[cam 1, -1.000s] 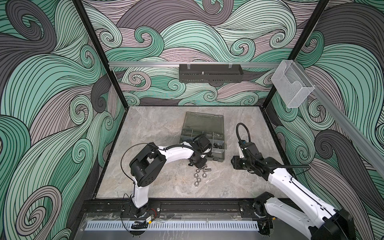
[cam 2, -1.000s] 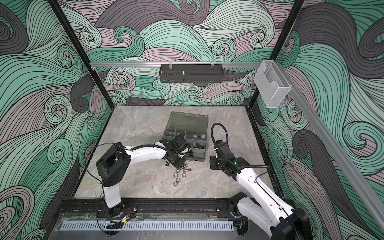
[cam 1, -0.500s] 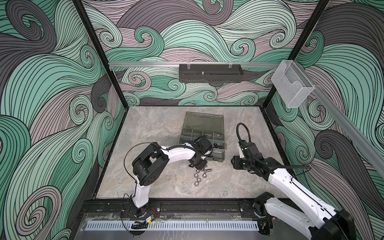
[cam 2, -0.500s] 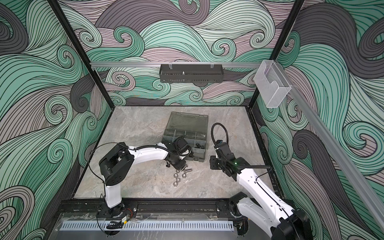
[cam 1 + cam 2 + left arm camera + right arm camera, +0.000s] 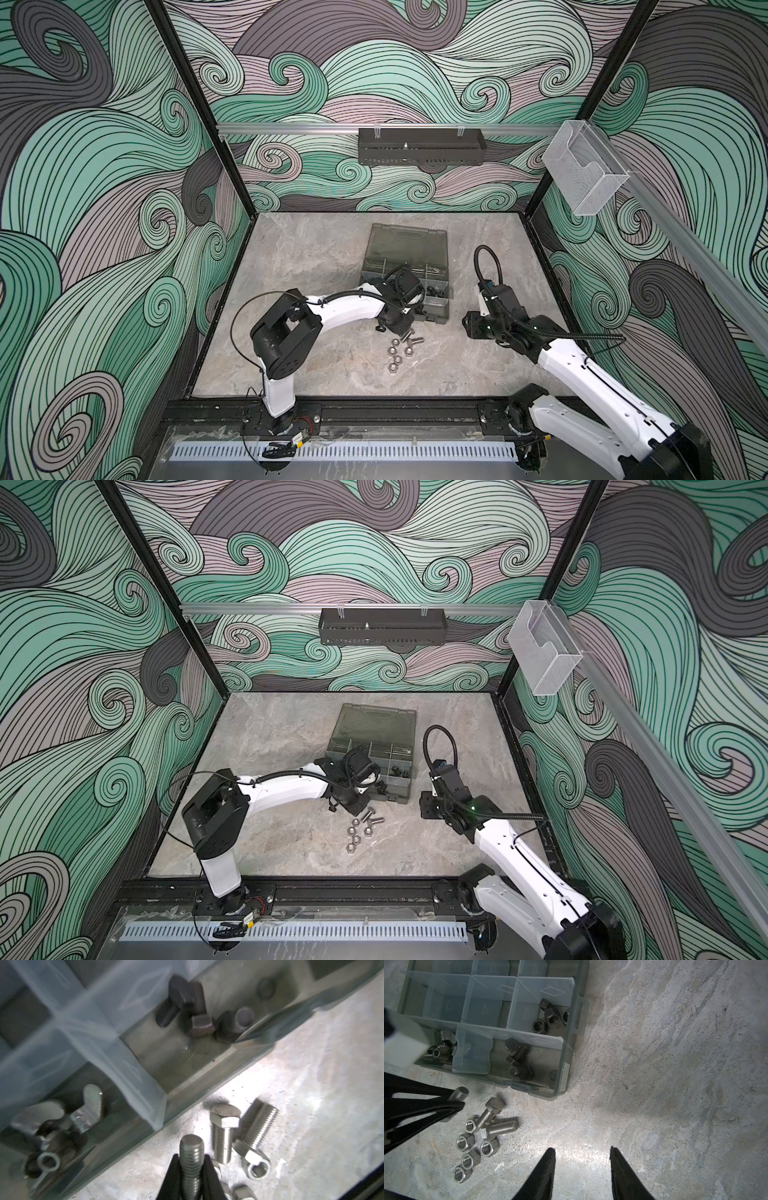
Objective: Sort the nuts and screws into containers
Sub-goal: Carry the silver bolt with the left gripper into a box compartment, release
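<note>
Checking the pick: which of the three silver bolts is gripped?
The bolt clamped in the left gripper, between its fingers, threaded end poking out. The other two bolts lie loose on the table.

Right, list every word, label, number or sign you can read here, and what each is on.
No readable text anywhere.
White sticker on the side wall of the organizer case: print too small to read.
Clear dividers: moulded triangle and diamond outlines, no letters.
</note>
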### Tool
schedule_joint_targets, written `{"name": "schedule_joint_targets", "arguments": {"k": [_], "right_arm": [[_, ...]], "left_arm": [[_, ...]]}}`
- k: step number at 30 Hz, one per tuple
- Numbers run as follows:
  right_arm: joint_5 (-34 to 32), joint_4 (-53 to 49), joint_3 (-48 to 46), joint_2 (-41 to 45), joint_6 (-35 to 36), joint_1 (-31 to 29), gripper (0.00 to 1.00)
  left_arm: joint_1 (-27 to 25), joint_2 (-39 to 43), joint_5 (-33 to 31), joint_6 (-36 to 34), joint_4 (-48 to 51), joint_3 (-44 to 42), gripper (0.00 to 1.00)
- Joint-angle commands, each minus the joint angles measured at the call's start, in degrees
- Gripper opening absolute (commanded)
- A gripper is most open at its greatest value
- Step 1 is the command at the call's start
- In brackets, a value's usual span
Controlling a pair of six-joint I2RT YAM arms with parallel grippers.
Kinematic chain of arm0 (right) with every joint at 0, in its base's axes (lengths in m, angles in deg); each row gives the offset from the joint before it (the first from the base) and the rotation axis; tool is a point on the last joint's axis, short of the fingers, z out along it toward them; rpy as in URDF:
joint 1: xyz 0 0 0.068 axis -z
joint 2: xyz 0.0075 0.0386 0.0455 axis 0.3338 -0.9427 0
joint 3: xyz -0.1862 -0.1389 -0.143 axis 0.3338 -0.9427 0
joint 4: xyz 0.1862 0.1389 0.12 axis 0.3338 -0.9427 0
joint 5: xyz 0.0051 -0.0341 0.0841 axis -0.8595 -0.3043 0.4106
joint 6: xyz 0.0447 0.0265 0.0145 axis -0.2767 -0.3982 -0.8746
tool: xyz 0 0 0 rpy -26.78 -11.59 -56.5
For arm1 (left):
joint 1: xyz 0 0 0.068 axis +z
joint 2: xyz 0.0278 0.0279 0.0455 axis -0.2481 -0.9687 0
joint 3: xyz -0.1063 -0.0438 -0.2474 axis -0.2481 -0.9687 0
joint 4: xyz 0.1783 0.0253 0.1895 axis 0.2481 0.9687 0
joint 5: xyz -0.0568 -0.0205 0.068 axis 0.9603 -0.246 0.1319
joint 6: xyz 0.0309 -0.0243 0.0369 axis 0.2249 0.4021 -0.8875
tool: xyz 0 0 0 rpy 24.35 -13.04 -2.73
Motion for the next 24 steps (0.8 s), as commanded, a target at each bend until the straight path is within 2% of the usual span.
{"name": "schedule_joint_targets", "arguments": {"k": [1,9,16,24], "right_arm": [[-0.3,-0.7,-0.3,0.7,-0.3,0.5,0.45],[0.5,-0.9,-0.6,1.2,-0.5,0.5,0.45],[0.7,-1.7,-0.8,2.0,-0.8,0.5,0.45],[0.8,-1.6,-0.8,1.7,-0.9,0.5,0.45]], "left_arm": [[1.8,2.7,-0.2,1.4,0.5,4.2,0.13],[6.1,-6.4,0.9,-0.9,1.4,18.0,0.13],[7.2,-17.0,2.6,-1.7,4.3,30.3,0.13],[7.6,-21.2,3.3,-0.7,4.1,32.5,0.16]]}}
